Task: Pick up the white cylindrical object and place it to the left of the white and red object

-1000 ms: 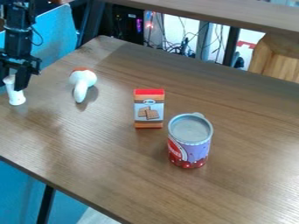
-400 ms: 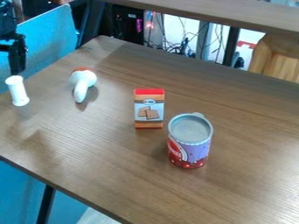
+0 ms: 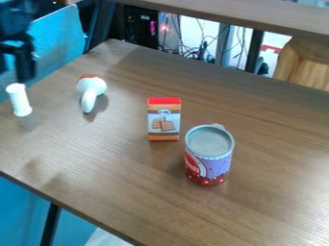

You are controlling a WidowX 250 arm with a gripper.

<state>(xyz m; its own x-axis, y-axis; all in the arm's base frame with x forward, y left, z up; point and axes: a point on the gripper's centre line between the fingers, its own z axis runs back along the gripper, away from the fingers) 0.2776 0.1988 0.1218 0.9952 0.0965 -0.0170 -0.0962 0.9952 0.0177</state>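
Note:
The black gripper (image 3: 13,73) hangs at the upper left, open, a little above a white spool-shaped piece (image 3: 19,100) and apart from it. That piece stands upright near the table's left edge. To its right lies a white toy with a rounded body, a narrow end and an orange-red top (image 3: 91,91). A small orange and red box with biscuits pictured on it (image 3: 164,120) stands near the middle. Right of the box and nearer the camera is a purple and red can with a grey top (image 3: 208,153).
All these things are on a brown wooden table (image 3: 109,178). Beyond its left edge is a blue panel (image 3: 61,38). Another wooden surface (image 3: 257,15) crosses the top, with cables behind, and a light wooden piece (image 3: 302,62) is at the upper right.
My gripper was around the white spool-shaped piece; it has let go and risen clear, then shifted slightly right. The piece stands on the table, and the other things have not moved.

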